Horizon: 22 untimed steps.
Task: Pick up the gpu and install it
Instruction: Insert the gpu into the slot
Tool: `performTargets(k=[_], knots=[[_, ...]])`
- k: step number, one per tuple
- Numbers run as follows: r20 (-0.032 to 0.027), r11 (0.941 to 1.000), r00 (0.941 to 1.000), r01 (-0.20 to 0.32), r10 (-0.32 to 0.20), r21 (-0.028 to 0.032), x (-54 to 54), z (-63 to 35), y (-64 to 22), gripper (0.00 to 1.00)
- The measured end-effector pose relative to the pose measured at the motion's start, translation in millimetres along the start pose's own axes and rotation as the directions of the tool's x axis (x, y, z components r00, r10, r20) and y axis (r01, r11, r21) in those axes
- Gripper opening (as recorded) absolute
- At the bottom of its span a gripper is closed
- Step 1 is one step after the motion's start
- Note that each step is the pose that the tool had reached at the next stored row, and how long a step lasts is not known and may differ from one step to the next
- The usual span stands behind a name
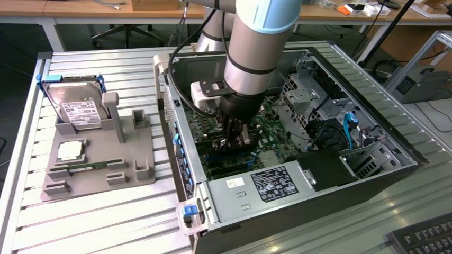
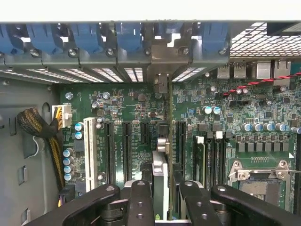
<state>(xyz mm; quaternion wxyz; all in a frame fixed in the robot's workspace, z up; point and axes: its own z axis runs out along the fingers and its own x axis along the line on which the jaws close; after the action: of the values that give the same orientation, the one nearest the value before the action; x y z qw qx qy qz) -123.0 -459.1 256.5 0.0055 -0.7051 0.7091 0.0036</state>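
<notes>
Clamping the gpu (image 2: 160,181) edge-on, the pincer (image 2: 160,200) holds it low over the motherboard (image 2: 141,108) slots — picked up, seemingly not yet seated.

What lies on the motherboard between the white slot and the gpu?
Between the white slot and the gpu: empty black expansion slots, seen in the wrist view.

Exterior view looks down from high; wrist view hovers close over the shared motherboard (image 1: 233,153).
</notes>
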Motion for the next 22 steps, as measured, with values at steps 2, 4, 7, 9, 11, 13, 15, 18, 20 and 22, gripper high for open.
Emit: performTargets(k=[2,4,7,9,11,13,15,18,20,22], knots=[[0.0001,1.0,1.0,0.0,0.0,0.0,0.1,0.0,0.0,0.27],[-0.0001,1.0,1.0,0.0,0.0,0.0,0.2,0.0,0.1,0.27],[-0.0005,1.0,1.0,0.0,0.0,0.0,0.2,1.0,0.0,0.27],[-0.001,1.0,1.0,0.0,0.0,-0.0002,0.3,2.2,0.0,0.27],[-0.0009,1.0,1.0,0.0,0.0,-0.0002,0.3,3.0,0.0,0.27],[-0.0007,1.0,1.0,0.0,0.0,0.0,0.2,3.2,0.0,0.27],[-0.0006,1.0,1.0,0.0,0.0,0.0,0.2,3.2,0.0,0.27],[0.0004,1.0,1.0,0.0,0.0,0.0006,0.2,3.7,0.0,0.34],[-0.0006,1.0,1.0,0.0,0.0,0.0,0.2,3.2,0.0,0.4],[-0.0005,1.0,1.0,0.0,0.0,0.0,0.2,3.2,0.0,0.4]])
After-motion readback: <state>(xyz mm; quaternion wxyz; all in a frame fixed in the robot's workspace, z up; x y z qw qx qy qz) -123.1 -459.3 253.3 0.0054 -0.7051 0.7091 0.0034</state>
